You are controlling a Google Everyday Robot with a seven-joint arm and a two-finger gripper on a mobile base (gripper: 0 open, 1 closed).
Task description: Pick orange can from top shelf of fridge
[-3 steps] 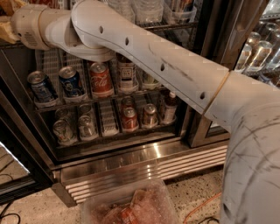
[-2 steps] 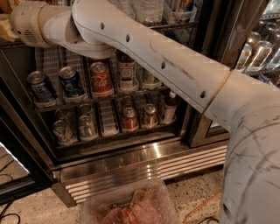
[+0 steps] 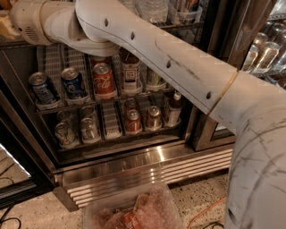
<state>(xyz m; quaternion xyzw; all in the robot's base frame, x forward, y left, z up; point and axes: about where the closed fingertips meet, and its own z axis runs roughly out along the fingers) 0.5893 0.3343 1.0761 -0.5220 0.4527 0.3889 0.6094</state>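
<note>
My arm (image 3: 147, 49) reaches from the lower right up across the open fridge (image 3: 134, 163) to the upper left. Its wrist (image 3: 29, 22) is at the level of the top shelf (image 3: 185, 26), the uppermost wire rack. My gripper (image 3: 5, 27) shows only as a tan piece at the frame's left edge, past the wrist. I cannot make out the orange can; the arm and the frame edge hide that part of the shelf. Clear bottles (image 3: 152, 9) stand on the top shelf to the right.
On the rack below stand two blue cans (image 3: 73, 82), a red Coca-Cola can (image 3: 103, 80) and bottles (image 3: 130, 71). The lowest rack holds several cans (image 3: 133, 120). A glass door with cans (image 3: 263, 49) is at right. A clear plastic bin (image 3: 134, 212) and an orange cable (image 3: 205, 212) lie on the floor.
The wrist end of my arm has shifted a little further up. The cans on the racks have not moved.
</note>
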